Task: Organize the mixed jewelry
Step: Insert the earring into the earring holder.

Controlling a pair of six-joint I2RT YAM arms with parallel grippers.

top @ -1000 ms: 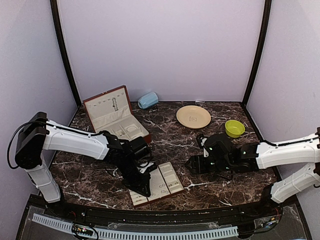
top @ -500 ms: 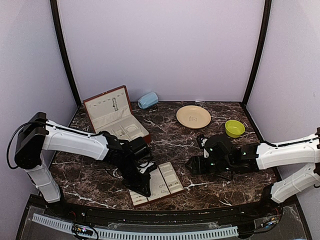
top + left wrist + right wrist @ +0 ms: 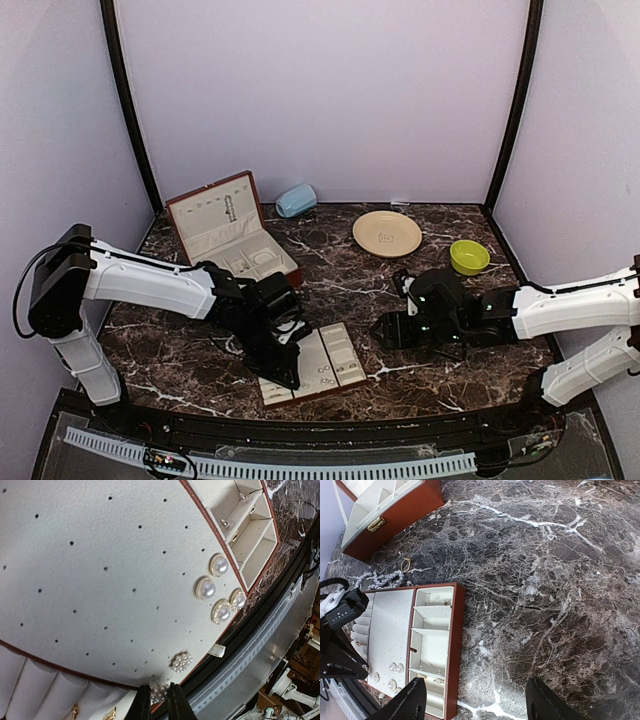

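Observation:
My left gripper [image 3: 159, 689] is shut on a small pearl cluster earring [image 3: 160, 695] at the near edge of the cream perforated pad of the slotted tray [image 3: 345, 350]. A matching cluster earring [image 3: 181, 662] and several round pearl studs [image 3: 206, 588] sit on that pad. In the top view the left gripper [image 3: 285, 376] is over the tray's left part. My right gripper [image 3: 476, 690] is open and empty, above bare table right of the tray [image 3: 456, 630]. A pearl bead strand [image 3: 380, 580] and a gold ring [image 3: 406, 564] lie on the table behind the tray.
The open red-brown box [image 3: 225, 230] stands at the back left. A blue cylinder [image 3: 296, 200], a cream plate [image 3: 387, 233] and a green bowl [image 3: 468, 256] are at the back. The table's near edge rail [image 3: 260, 645] runs close beside the tray.
My left gripper has stayed over the tray. The right arm has not moved.

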